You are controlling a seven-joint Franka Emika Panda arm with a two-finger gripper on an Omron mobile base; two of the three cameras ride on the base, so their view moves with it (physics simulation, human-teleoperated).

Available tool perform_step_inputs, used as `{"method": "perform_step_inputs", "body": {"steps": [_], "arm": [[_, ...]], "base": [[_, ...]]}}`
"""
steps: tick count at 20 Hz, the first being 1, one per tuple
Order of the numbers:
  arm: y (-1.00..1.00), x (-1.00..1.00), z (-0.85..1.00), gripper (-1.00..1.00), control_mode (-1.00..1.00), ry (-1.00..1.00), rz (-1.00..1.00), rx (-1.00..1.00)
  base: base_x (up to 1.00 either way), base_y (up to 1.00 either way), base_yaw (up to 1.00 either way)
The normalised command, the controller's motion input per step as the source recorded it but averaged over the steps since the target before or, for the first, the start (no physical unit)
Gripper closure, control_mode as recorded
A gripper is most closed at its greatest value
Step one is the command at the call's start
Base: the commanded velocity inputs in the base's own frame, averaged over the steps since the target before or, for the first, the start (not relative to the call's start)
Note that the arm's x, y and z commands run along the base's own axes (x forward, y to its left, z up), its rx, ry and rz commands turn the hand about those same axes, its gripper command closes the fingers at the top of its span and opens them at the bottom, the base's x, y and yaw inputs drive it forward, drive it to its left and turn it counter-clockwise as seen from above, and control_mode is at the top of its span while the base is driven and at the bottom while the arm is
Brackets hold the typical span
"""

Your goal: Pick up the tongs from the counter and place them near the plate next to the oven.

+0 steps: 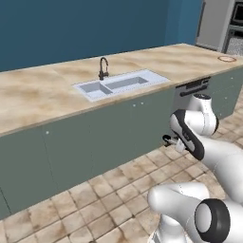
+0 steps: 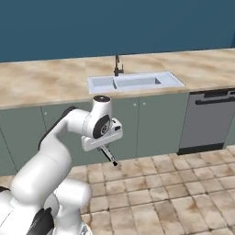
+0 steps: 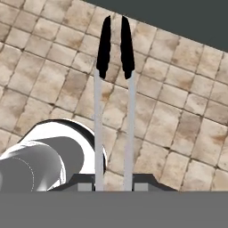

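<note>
Tongs (image 2: 108, 155), seemingly in fingers (image 2: 103, 148), above floor (image 2: 174, 193)

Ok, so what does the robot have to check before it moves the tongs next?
1. Tongs held: ok. The gripper is shut on the tongs, whose two arms stick out past it.
2. Tongs off the counter: ok. They hang over the floor tiles, below the counter.
3. Plate spotted: ok. The plate sits at the counter's far right end.
4. Close enough to the plate: not ok. The arm is low, in front of the cabinets.
5. Room beside the plate: cannot tell, too small to see.
</note>
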Motion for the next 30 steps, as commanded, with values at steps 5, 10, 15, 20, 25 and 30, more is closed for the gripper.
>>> {"method": "perform_step_inputs", "body": {"steps": [5,10,15,20,25,30], "arm": [[0.00,0.00,0.00,1.00,1.00,0.00,0.00,0.00],[0.00,0.00,0.00,1.00,1.00,0.00,0.00,0.00],[0.00,0.00,0.00,1.00,1.00,0.00,0.00,0.00],[0.00,0.00,0.00,1.00,1.00,0.00,0.00,0.00],[0.00,0.00,0.00,1.00,1.00,0.00,0.00,0.00],[0.00,0.00,0.00,1.00,1.00,0.00,0.00,0.00]], "base": [[0.78,-0.44,0.01],[0.74,-0.43,0.00],[0.71,-0.42,0.00],[0.64,-0.42,0.00],[0.62,-0.43,0.00],[0.66,-0.42,0.04]]}}
